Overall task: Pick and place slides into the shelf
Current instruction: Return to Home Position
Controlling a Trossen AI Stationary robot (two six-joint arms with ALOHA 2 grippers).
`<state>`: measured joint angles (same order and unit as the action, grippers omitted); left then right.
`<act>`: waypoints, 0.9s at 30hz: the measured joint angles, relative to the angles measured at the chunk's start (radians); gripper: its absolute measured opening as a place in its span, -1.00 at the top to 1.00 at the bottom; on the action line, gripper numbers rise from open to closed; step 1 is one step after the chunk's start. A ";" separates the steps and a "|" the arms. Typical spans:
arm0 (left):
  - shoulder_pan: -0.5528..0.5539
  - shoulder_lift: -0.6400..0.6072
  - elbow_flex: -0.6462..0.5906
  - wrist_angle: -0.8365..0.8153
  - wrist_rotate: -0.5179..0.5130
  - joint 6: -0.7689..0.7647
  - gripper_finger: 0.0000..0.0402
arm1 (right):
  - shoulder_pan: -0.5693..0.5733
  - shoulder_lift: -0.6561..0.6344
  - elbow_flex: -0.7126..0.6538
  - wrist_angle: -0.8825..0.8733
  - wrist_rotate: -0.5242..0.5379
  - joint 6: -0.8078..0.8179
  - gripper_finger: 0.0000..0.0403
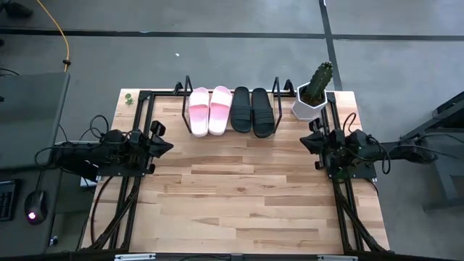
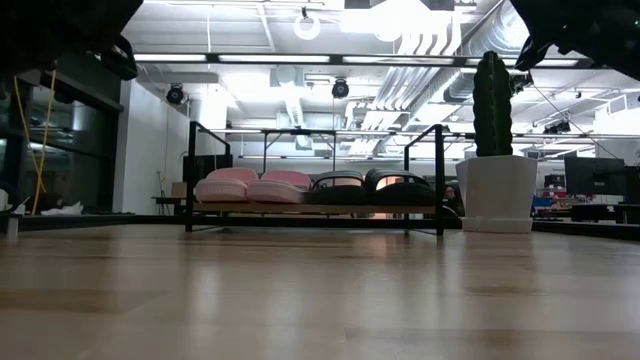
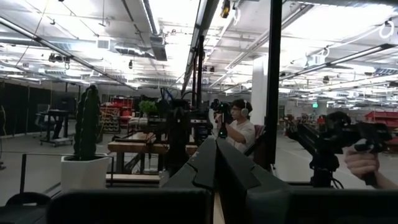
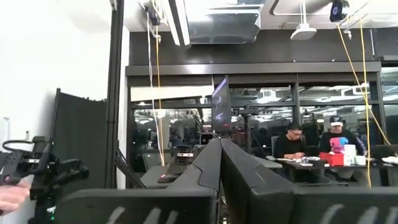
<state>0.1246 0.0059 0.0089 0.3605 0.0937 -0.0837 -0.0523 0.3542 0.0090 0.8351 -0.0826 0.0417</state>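
Two pale pink slides (image 1: 209,110) and two black slides (image 1: 252,111) lie side by side, soles down, on the shelf's wooden board (image 1: 217,134) at the table's far edge; the low view shows them too (image 2: 255,186) (image 2: 370,188). The shelf's black wire loops (image 2: 192,170) stand at both ends. My left gripper (image 1: 168,145) is shut and empty at the table's left edge. My right gripper (image 1: 304,141) is shut and empty at the right edge. Both are raised and level, pointing toward the table's middle.
A white pot with a cactus (image 1: 313,94) stands right of the shelf at the far right; it also shows in the low view (image 2: 495,190). Black frame rails (image 1: 130,188) run along both side edges. Bare wooden tabletop (image 1: 239,196) lies between the arms. People show in the room beyond.
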 joint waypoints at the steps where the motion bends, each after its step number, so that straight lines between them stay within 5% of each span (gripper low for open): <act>1: 0.000 0.000 0.000 -0.002 0.000 0.000 1.00 | 0.023 0.001 0.000 0.000 0.019 -0.019 1.00; 9: 0.000 0.000 0.000 -0.041 0.000 0.034 1.00 | 0.131 0.000 0.000 -0.054 0.105 -0.156 1.00; 19: 0.000 0.000 0.001 -0.076 0.001 0.102 1.00 | 0.131 0.001 0.000 -0.208 0.159 -0.227 1.00; 27: 0.000 0.000 0.001 -0.104 -0.032 0.114 1.00 | 0.058 -0.002 0.000 -0.158 0.150 -0.259 1.00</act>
<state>0.1242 0.0063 0.0097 0.2565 0.0619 0.0303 0.0057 0.3525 0.0086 0.6774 0.0672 -0.2168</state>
